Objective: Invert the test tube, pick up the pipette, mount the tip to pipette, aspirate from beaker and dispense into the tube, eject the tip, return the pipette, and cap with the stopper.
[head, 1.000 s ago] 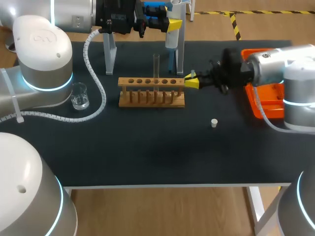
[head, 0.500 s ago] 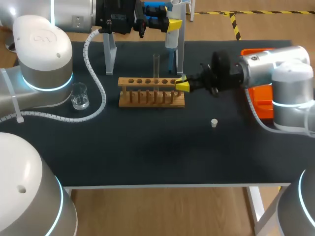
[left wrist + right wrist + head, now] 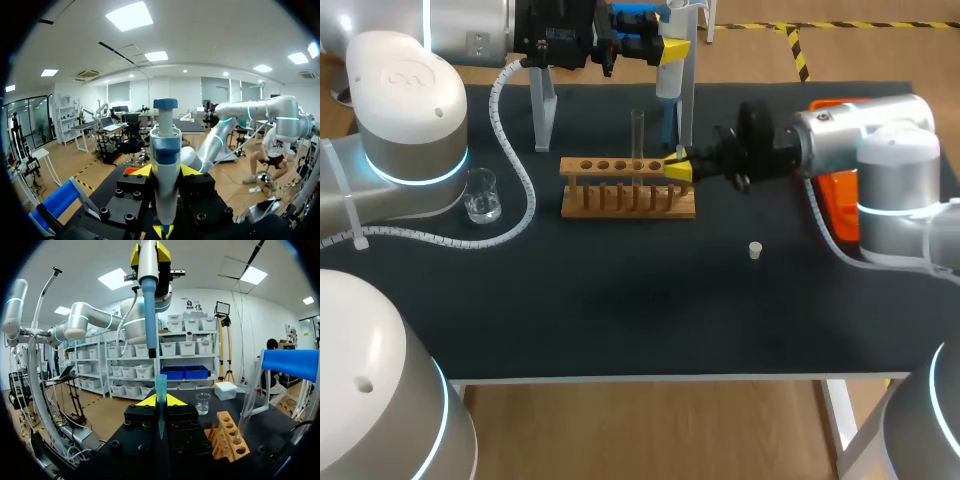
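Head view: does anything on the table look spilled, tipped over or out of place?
Nothing stands out. The test tube stands upright in the rack, the beaker is upright with no spill around it, and the stopper sits alone on the table.

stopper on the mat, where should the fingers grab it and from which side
Take the stopper by its round side wall, fingers on opposite sides, coming straight down from above. It seems to stand upright and low on the black mat, apart from the test tube rack, so a sideways approach would likely scrape the mat.
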`<state>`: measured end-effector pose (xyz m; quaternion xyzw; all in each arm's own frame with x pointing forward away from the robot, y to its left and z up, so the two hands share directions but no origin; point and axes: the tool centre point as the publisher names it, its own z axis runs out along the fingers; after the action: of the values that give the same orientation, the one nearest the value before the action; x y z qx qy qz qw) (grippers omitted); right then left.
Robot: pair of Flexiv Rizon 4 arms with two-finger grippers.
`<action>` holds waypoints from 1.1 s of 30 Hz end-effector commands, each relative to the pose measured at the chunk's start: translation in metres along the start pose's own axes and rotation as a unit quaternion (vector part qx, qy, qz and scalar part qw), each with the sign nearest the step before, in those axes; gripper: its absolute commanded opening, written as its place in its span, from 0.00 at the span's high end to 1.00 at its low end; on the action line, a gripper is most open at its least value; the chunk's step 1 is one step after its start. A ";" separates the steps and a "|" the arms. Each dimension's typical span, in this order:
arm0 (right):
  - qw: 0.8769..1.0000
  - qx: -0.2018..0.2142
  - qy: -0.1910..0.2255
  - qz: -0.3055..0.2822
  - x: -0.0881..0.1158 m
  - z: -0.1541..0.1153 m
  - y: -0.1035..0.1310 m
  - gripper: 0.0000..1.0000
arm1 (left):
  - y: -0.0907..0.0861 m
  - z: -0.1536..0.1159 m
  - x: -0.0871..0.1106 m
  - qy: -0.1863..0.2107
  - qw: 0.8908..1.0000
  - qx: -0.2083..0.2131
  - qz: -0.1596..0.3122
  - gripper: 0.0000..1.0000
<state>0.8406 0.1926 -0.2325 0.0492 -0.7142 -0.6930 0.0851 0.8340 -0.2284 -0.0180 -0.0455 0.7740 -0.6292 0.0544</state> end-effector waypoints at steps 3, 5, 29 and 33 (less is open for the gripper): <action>1.000 -0.001 0.002 0.000 -0.005 0.009 -0.002 1.00 | 0.000 0.001 0.000 -0.001 1.000 0.000 0.000 1.00; 1.000 -0.001 0.002 -0.001 -0.005 0.011 -0.001 1.00 | 0.000 0.001 0.000 -0.001 1.000 0.000 0.000 1.00; 1.000 0.003 0.021 -0.020 -0.002 0.023 0.013 1.00 | 0.000 0.001 0.000 -0.001 1.000 0.000 0.000 1.00; 1.000 0.004 0.020 -0.022 -0.002 0.023 0.015 1.00 | 0.000 0.001 0.000 -0.001 1.000 0.000 0.000 1.00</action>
<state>0.8387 0.2167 -0.2203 0.0784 -0.7126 -0.6921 0.0841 0.8340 -0.2284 -0.0180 -0.0455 0.7740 -0.6292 0.0544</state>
